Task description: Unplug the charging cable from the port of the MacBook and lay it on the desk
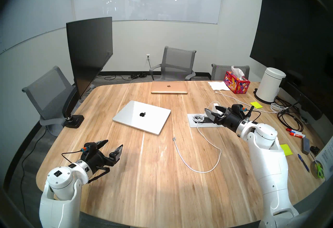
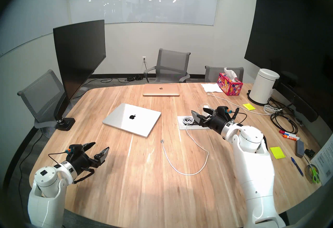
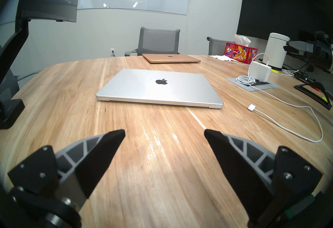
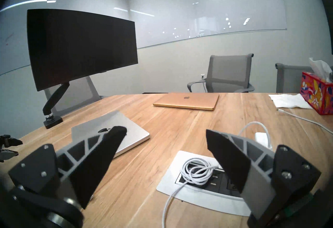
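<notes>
The silver MacBook (image 1: 142,116) lies shut in the middle of the light-wood desk (image 1: 153,186). The thin white charging cable (image 1: 198,118) is part coiled on the grey outlet plate (image 1: 192,125), then loops over the desk. Its small flat plug (image 1: 174,138) lies free on the wood, a short way from the MacBook's near right corner. Its white power brick (image 1: 214,106) stands behind the plate. My right gripper (image 1: 211,109) is open and empty, hovering over the plate by the brick. My left gripper (image 1: 113,143) is open and empty above the desk's front left.
A gold laptop (image 1: 169,87) lies at the back. A black monitor (image 1: 90,54) on an arm stands at the left. A tissue box (image 1: 236,82), white canister (image 1: 269,85), another white cable (image 1: 234,98), black cables (image 1: 288,120), markers, sticky notes and pen fill the right side.
</notes>
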Controlling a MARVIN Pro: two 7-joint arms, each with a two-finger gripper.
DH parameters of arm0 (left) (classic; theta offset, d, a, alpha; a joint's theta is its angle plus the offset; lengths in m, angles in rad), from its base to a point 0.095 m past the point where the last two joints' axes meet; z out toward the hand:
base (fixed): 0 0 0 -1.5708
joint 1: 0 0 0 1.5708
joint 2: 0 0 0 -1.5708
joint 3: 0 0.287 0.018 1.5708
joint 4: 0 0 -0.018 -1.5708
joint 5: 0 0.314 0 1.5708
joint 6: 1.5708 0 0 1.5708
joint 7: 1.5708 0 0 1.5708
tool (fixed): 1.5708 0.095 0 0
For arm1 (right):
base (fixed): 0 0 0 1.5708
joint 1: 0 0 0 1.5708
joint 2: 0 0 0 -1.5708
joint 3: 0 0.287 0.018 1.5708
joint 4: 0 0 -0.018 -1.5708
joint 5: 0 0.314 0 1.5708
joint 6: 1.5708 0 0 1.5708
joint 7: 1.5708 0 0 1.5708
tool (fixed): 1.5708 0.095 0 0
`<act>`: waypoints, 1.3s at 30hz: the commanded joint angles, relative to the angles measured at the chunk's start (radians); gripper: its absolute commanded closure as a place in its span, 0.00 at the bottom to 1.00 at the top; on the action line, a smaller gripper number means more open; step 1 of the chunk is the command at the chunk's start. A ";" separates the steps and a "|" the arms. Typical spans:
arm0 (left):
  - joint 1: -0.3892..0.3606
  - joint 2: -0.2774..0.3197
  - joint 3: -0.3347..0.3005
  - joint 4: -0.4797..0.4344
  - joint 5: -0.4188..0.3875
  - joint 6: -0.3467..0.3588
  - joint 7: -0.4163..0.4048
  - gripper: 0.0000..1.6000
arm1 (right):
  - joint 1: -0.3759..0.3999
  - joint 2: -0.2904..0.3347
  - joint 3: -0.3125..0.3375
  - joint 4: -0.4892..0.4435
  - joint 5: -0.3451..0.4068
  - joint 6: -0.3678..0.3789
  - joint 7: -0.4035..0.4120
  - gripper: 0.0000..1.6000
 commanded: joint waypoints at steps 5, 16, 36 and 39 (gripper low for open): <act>0.000 0.002 -0.002 -0.015 0.002 0.000 0.001 0.00 | -0.016 -0.087 0.021 -0.018 -0.023 -0.087 -0.121 0.00; -0.001 0.002 -0.002 -0.015 0.002 0.000 0.000 0.00 | -0.004 -0.090 0.057 0.041 0.049 -0.173 -0.038 0.00; 0.000 0.002 -0.002 -0.015 0.002 0.000 0.001 0.00 | 0.002 -0.098 0.075 0.061 0.072 -0.185 0.013 0.00; 0.000 0.002 -0.002 -0.015 0.002 0.000 0.001 0.00 | 0.003 -0.099 0.077 0.061 0.070 -0.185 0.015 0.00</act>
